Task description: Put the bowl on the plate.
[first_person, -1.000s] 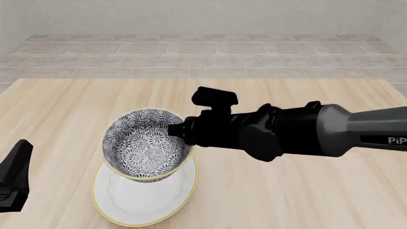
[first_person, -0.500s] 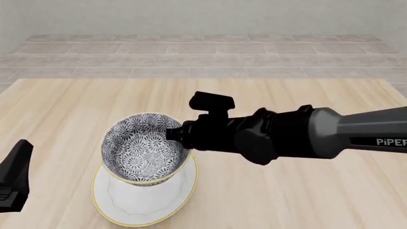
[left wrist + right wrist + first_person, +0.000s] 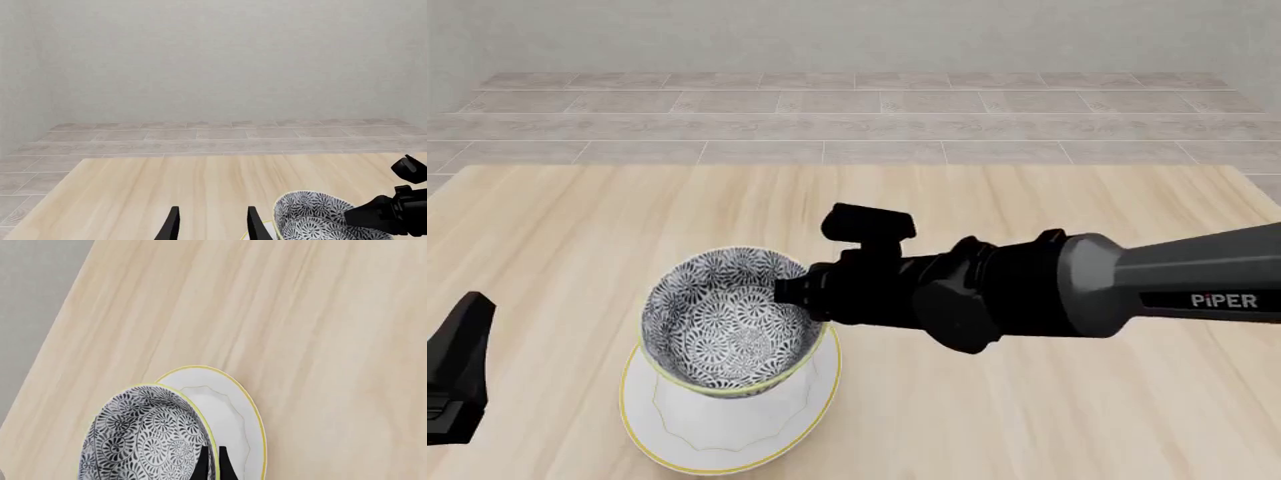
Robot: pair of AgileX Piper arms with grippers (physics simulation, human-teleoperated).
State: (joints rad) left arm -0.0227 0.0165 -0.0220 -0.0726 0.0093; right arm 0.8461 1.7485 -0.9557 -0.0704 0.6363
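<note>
Bowl (image 3: 731,322): over the plate (image 3: 729,418), tilted, offset toward its far edge.
Right tool (image 3: 790,291): clamped on bowl's rim.
Left tool (image 3: 210,226): open, idle beside plate.

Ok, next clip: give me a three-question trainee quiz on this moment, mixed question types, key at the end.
1. True or false: the right gripper is clamped on the rim of the bowl.
2. Multiple choice: where is the bowl relative to the plate? A) beside it, apart B) over it, overlapping its far part C) under it
3. Short answer: what is the left gripper holding?

Key
1. True: in the right wrist view one finger sits inside the rim and one outside.
2. B. Whether the bowl's base already touches the plate cannot be told.
3. Nothing: its fingers are spread with only the table between them.
</note>
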